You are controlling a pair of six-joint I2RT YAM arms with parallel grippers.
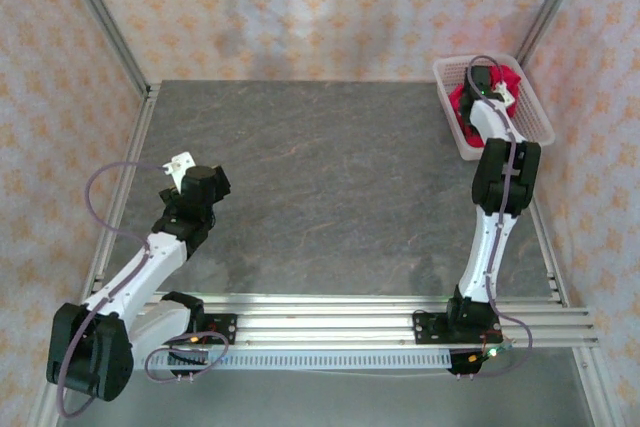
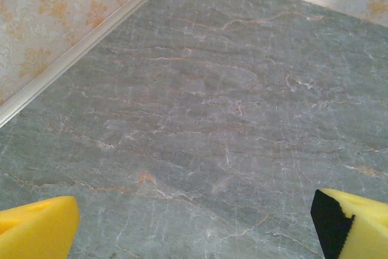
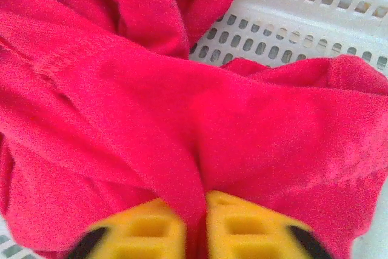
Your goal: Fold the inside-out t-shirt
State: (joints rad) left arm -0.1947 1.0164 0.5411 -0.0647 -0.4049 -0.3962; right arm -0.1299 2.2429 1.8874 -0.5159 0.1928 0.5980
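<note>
The t-shirt [image 3: 121, 101] is lying bunched in the basket [image 1: 540, 117] at the far right corner of the table [image 1: 330, 177]. The right gripper [image 3: 195, 235] is pinching a fold of it, so lifting falls to this arm; the left gripper [image 2: 194, 225] is hanging wide open near the left edge, well apart.

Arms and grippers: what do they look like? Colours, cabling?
Both the left arm and right arm have white links, black joint housings and a thin mauve cable looping alongside. Left gripper and right gripper have yellow fingers with black patches.
</note>
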